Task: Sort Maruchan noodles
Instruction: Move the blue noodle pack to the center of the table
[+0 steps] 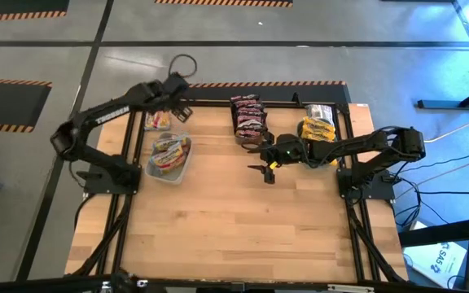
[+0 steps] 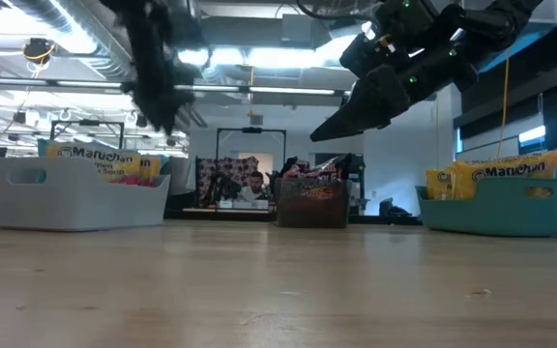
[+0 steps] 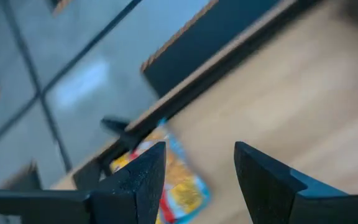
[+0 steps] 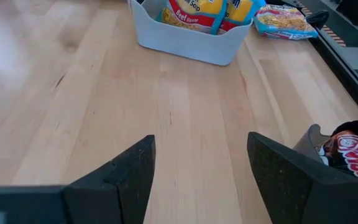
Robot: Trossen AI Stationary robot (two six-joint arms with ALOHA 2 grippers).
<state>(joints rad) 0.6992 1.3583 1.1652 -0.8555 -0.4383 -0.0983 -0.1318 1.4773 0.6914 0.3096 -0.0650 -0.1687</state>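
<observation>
One yellow-and-blue Maruchan packet (image 1: 157, 120) lies flat on the table's far left corner, beside the frame; it also shows in the left wrist view (image 3: 182, 190). My left gripper (image 1: 183, 111) hangs open above that corner, with nothing between its fingers (image 3: 199, 149). More yellow and red packets fill a pale bin (image 1: 169, 156) at the left. Dark red packets stand in a middle bin (image 1: 248, 118) at the far edge, and yellow ones in a teal bin (image 1: 317, 130) at the far right. My right gripper (image 1: 259, 159) hovers open over the table's middle, holding nothing (image 4: 201, 140).
Black frame rails (image 1: 267, 102) run along the table's far edge and sides. The three bins stand along the table's far half, as the low view shows (image 2: 75, 193), (image 2: 312, 203), (image 2: 496, 208). Bare wood (image 1: 243, 228) covers the near half.
</observation>
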